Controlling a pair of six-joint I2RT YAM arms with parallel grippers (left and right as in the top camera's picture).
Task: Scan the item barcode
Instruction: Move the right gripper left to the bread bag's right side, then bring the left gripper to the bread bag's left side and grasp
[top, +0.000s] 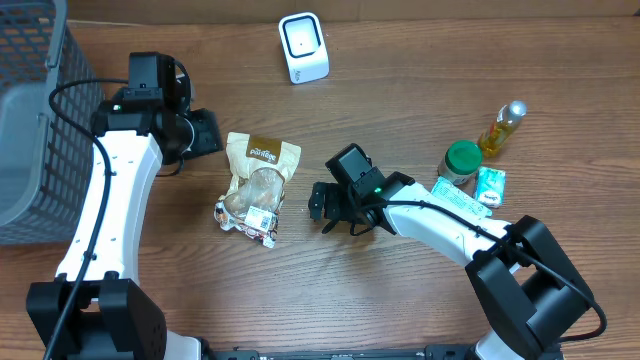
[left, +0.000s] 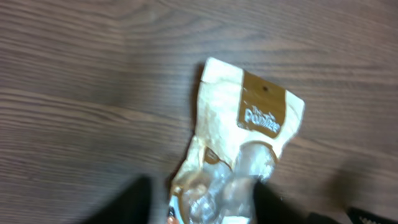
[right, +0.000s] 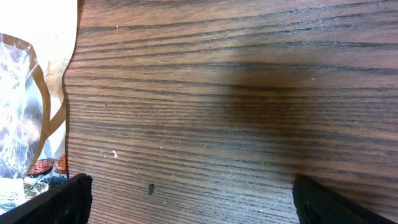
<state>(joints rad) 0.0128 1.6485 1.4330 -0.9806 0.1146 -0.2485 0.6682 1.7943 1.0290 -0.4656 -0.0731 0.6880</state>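
Observation:
The item, a tan and clear snack bag (top: 256, 182), lies flat on the wooden table with a white label near its lower end. A white scanner (top: 303, 48) stands at the back centre. My left gripper (top: 207, 132) hovers just left of the bag's top. In the blurred left wrist view its fingers stand apart, with the bag (left: 245, 143) showing beyond and between them and nothing gripped. My right gripper (top: 322, 203) sits just right of the bag, wide open over bare wood (right: 193, 199). The bag's edge (right: 25, 118) shows at the left of that view.
A grey mesh basket (top: 30, 120) stands at the left edge. At the right are a green-lidded jar (top: 462, 160), a yellow oil bottle (top: 503, 127) and a small green and white packet (top: 490, 185).

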